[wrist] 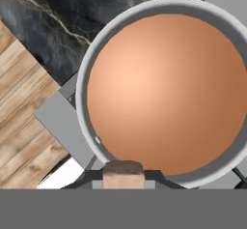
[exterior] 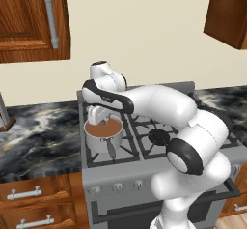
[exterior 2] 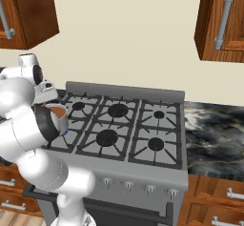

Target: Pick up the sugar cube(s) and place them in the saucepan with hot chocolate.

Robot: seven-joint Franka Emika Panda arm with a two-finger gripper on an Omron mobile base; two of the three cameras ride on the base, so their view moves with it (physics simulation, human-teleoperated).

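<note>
The two-finger gripper [exterior: 98, 121] is clamped on a small tan sugar cube [wrist: 123, 175] and hangs just above the round silver-grey metal saucepan of brown hot chocolate [exterior: 102, 136]. The saucepan sits on the near-left burner of the grey gas stove [exterior 2: 143, 139], beside the dark marbled countertop [exterior: 38, 136].

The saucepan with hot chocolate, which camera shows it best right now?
The hand view: it looks straight down into the saucepan with hot chocolate, showing most of the rim and the brown liquid. The left base view shows it on the front-left burner, partly behind the arm. The right base view shows a sliver of it.
</note>
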